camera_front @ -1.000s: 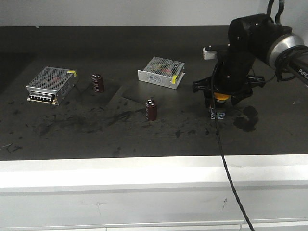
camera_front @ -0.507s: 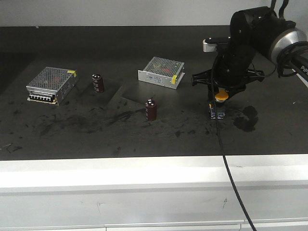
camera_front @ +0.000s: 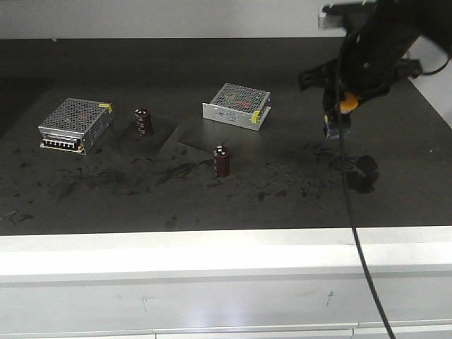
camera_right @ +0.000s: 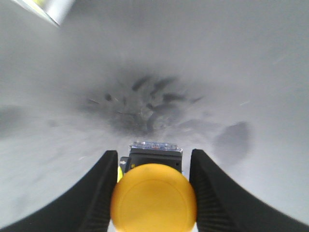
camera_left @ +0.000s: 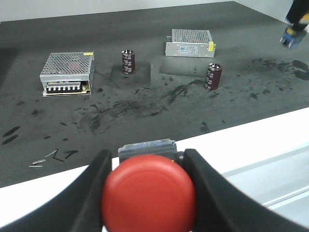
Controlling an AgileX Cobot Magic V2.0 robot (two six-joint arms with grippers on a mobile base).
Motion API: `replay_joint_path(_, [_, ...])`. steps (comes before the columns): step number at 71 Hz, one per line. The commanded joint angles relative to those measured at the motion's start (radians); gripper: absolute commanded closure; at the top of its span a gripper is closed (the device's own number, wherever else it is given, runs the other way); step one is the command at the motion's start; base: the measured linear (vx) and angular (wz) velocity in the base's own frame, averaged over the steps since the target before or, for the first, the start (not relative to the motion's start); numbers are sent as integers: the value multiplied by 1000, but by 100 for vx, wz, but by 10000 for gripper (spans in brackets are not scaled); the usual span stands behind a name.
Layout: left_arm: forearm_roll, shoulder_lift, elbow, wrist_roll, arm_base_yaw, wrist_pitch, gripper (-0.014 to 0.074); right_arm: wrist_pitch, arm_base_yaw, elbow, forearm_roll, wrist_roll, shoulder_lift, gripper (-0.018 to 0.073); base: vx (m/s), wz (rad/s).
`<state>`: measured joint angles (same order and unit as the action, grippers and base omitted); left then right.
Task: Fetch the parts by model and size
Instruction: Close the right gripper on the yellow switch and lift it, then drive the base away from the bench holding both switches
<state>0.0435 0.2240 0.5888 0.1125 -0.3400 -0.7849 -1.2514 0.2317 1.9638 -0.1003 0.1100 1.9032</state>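
A: So, right end effector [camera_right: 153, 162]?
B: Clenched on yellow-capped switch [camera_right: 153, 198], held above the desk [camera_front: 106, 205].
A: Left end effector [camera_left: 146, 159]?
B: Grasping red-capped switch [camera_left: 148, 195], seated between its jaws.

The right arm [camera_front: 385, 32] reaches in from the 1 o'clock corner of the front view, its wrist bent so the right gripper [camera_front: 343, 106] points downward. Its two dark fingers [camera_right: 101, 188] sit at 9 and 3 o'clock of the yellow button [camera_right: 153, 198], pressed against its sides and holding it. The left gripper [camera_left: 146, 159] shows only in its own wrist view, low at 6 o'clock and facing forward. It is clamped in the same way around the red button [camera_left: 148, 193].
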Motion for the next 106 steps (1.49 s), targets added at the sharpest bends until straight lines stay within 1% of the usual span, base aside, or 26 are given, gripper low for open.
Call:
replay_joint_path(1, [0, 11, 22, 9, -6, 77, 602, 43, -3, -5, -1, -22, -136, 566, 0, 0])
replay_joint_path(10, [0, 11, 22, 9, -6, 77, 602, 164, -3, -156, -5, -22, -277, 566, 0, 0])
replay_joint_path(27, [0, 11, 22, 9, -6, 77, 602, 489, -3, -613, 23, -27, -647, 566, 0, 0])
replay_joint_path(37, [0, 11, 22, 9, -6, 77, 602, 677, -3, -874, 24, -27, -892, 564, 0, 0])
replay_joint_path(47, [0, 11, 22, 9, -6, 77, 602, 826, -3, -1094, 24, -26, -1143, 564, 0, 0])
replay_joint_path(58, [0, 11, 22, 9, -6, 77, 602, 891, -3, -1253, 23, -26, -1372, 564, 0, 0])
replay_joint_path(67, [0, 11, 22, 9, -6, 77, 602, 898, -3, -1351, 23, -38, -1531, 564, 0, 0])
replay_joint_path(75, [0, 11, 22, 9, -6, 77, 602, 897, -3, -1420, 23, -76, -1640, 564, 0, 0])
replay_joint_path(84, [0, 11, 22, 9, -6, 77, 602, 899, -3, -1450, 23, -77, -1684, 564, 0, 0])
replay_joint_path(95, [0, 11, 22, 9, -6, 77, 602, 912, -3, -1450, 2, -77, -1685, 564, 0, 0])
replay_joint_path(106, [0, 11, 22, 9, -6, 77, 602, 912, -3, -1450, 3, -76, -1685, 564, 0, 0])
